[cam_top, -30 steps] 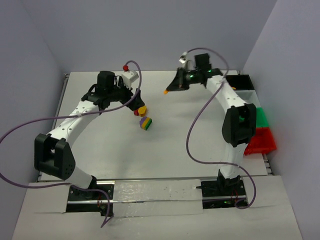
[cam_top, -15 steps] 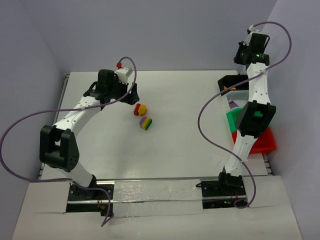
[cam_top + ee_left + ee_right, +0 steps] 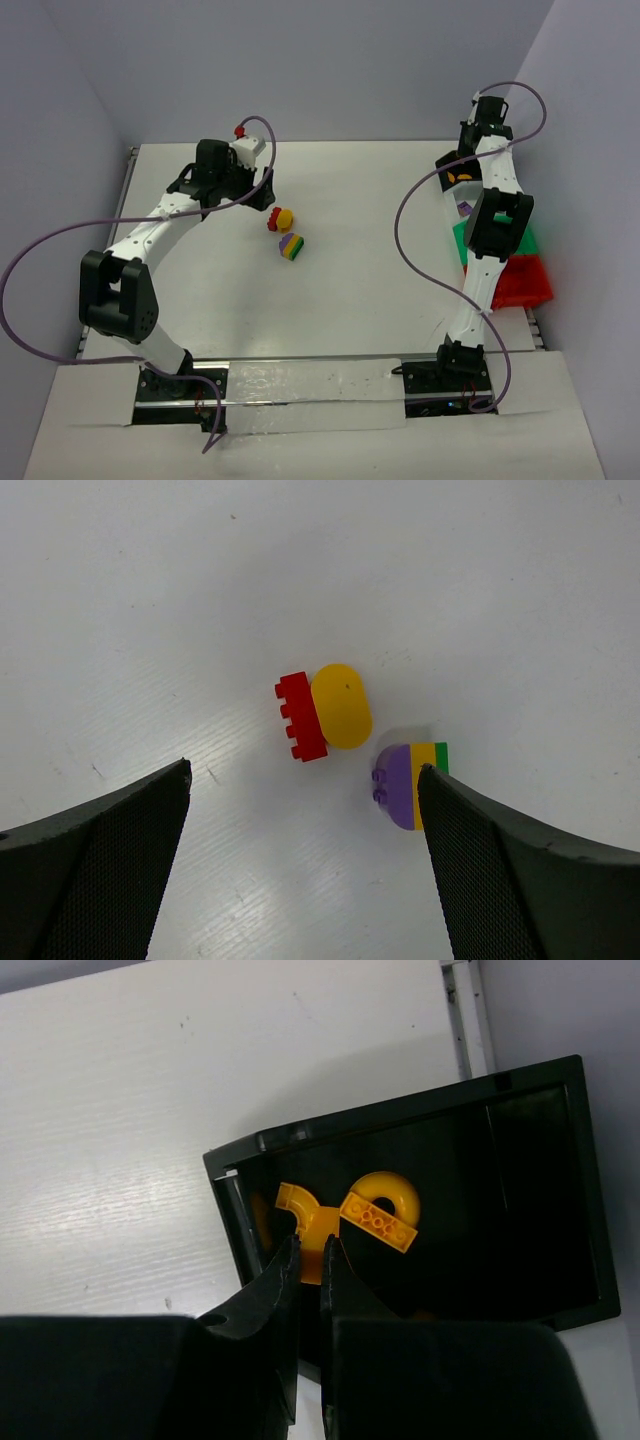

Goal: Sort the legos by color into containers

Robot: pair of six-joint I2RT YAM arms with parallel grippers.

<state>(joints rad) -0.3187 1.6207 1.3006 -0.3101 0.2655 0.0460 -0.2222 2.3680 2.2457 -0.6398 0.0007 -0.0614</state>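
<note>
A red brick (image 3: 301,716) joined to a rounded yellow piece (image 3: 341,705) lies on the white table, also in the top view (image 3: 282,219). The stacked purple-yellow-green block (image 3: 410,782) lies just beside it (image 3: 291,245). My left gripper (image 3: 305,775) is open and empty, just short of them (image 3: 262,200). My right gripper (image 3: 309,1250) is over the black bin (image 3: 560,1190), shut on an orange-yellow curved piece (image 3: 303,1215). An orange-yellow ring and flat brick (image 3: 381,1215) lie in that bin. The bin stands at the far right (image 3: 445,163).
Behind the right arm the row runs toward me: white bin (image 3: 462,210) holding a purple piece, green bin (image 3: 522,236), red bin (image 3: 524,285). Grey walls close in the table at the back and both sides. Purple cables loop off both arms.
My right arm swung from the table's middle to the black bin at far right, carrying the orange-yellow piece. My left gripper pulled back a little from the red-yellow pair.
</note>
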